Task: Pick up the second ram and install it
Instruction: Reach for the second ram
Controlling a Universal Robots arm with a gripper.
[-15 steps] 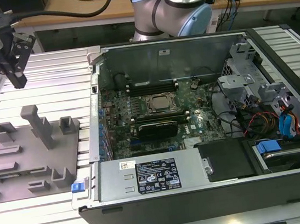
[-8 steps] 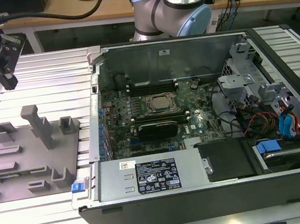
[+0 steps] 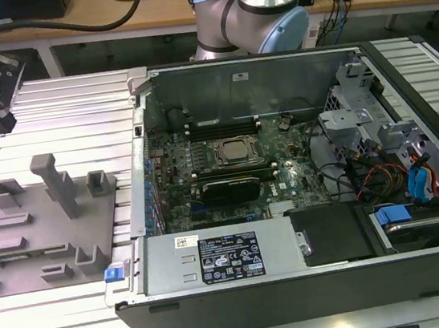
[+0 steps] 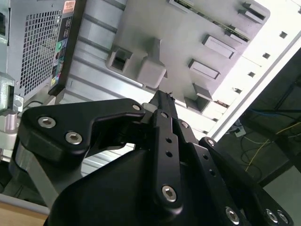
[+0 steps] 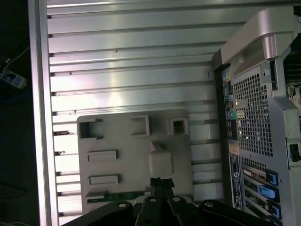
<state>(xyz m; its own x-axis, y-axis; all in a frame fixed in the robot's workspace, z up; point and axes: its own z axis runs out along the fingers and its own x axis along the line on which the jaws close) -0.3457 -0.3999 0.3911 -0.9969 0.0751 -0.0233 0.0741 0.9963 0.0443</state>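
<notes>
Thin green ram on grey fixture

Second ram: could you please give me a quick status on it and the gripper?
Gripper shut, holding nothing, hovering near the gray fixture. Second ram lying in a fixture slot, not gripped. Nothing between them.

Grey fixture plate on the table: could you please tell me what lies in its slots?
The second ram lies in one slot; the tool hides part of the plate.

The ribbed table is bare metal, dully shiny. The grey tray looks matt plastic, the gripper matt black.
</notes>
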